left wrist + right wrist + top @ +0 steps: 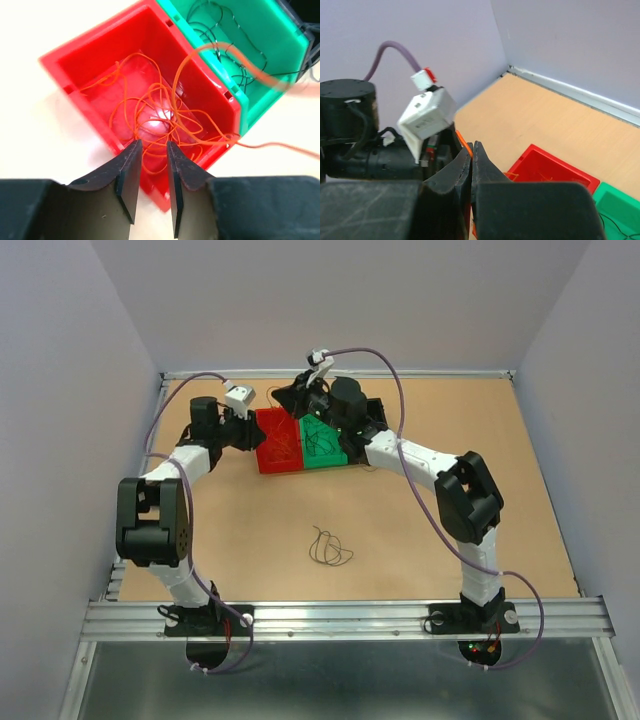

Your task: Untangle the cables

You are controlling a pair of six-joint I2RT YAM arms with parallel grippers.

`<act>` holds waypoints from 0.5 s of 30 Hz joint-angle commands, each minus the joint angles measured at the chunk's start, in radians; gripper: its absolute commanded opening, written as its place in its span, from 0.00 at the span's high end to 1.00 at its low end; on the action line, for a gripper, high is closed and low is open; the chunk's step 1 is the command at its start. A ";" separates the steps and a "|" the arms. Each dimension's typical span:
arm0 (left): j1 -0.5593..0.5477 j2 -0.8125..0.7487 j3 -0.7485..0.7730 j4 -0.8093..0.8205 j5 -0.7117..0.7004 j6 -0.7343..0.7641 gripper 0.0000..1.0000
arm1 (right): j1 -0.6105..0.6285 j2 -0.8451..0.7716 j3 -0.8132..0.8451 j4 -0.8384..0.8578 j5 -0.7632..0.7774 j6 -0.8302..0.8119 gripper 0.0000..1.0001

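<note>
Thin orange cables [150, 112] lie in a loose tangle inside the red bin [75, 60]. My left gripper [152, 146] hangs open over the bin's near corner, nothing between its fingers. One orange cable [260, 75] rises out of the bin, blurred, toward the right. My right gripper [472, 145] is shut on that orange cable [462, 138], pinched at the fingertips above the bins. Dark cables [225, 45] lie in the green bin [270, 95]. A small dark tangle of cables [328, 548] rests on the table.
The red bin [280, 440] and green bin [322, 442] stand side by side at the back middle of the table [450, 440]. The left arm's white wrist camera [427, 112] is close beside my right fingers. Grey walls enclose the table.
</note>
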 commanded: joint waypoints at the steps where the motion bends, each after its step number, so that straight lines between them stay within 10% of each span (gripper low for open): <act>1: 0.031 -0.122 -0.044 0.116 0.052 -0.050 0.62 | 0.001 -0.027 -0.005 0.154 0.084 0.036 0.99; 15: 0.129 -0.267 -0.189 0.334 0.138 -0.139 0.49 | 0.001 0.090 0.015 0.146 0.094 0.064 0.99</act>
